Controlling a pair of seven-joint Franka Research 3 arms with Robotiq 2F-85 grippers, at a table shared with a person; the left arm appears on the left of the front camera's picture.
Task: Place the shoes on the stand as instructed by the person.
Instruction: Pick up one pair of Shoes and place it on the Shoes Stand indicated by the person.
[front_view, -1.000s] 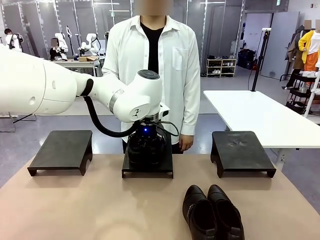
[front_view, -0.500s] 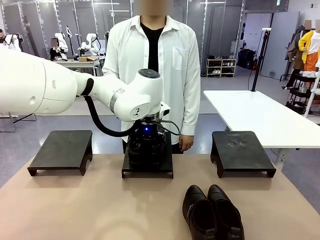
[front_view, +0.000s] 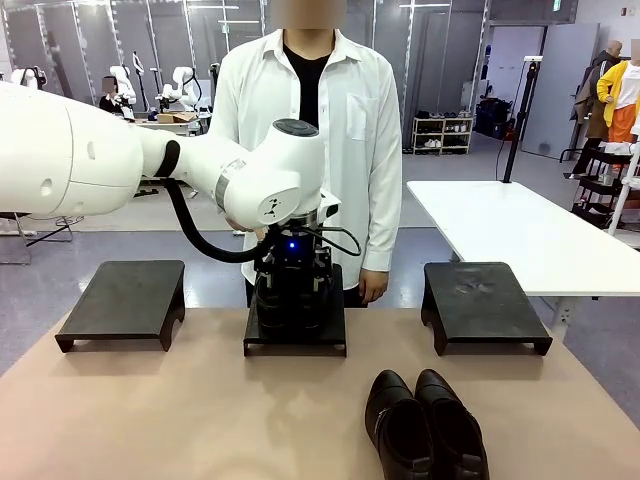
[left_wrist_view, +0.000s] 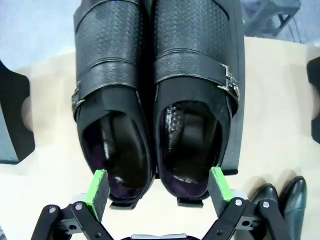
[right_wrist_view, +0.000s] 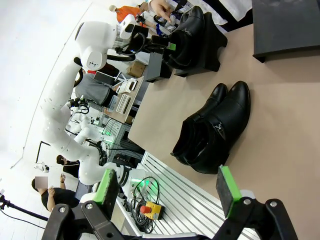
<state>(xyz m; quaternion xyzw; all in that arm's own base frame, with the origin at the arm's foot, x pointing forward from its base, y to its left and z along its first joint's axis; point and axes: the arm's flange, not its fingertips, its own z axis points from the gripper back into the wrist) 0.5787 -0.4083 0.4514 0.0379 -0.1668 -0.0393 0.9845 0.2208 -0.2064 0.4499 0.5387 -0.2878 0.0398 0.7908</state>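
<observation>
Clerk: Change since a second ago, entered first: left arm (front_view: 150, 170) has risen a little over the middle stand (front_view: 296, 345), and the left gripper (left_wrist_view: 157, 182) has let go.

Checker: Largest items, then.

Clerk: Item one: table (front_view: 200, 420), tan top, bearing three black stands in a row. Item two: left arm, reaching across to the middle. Item three: person (front_view: 330, 120), white shirt over black, standing behind the middle stand, one hand (front_view: 372, 287) hanging at the side. The other hand is pointing toward the middle stand.

Checker: Stands?

Clerk: Bare: left stand (front_view: 125, 300) and right stand (front_view: 480, 300). Middle stand occupied.

Checker: By what?

Clerk: One pair of textured black buckle-strap shoes (left_wrist_view: 187, 60), side by side, heels toward the wrist camera. Second pair: glossy black shoes (front_view: 425, 430), on the table top near the front edge, right of centre, on no stand.

Checker: Pincers?

Clerk: On the left gripper, jaws spread wide, green pads flanking the heels from above, gripping nothing. The right gripper (right_wrist_view: 166, 185) is likewise wide and unladen, with the glossy pair ahead of it.

Checker: Progress?

Clerk: By my reckoning, half. One pair placed, one pair left. Which bare stand it goes to cannot be told.
</observation>
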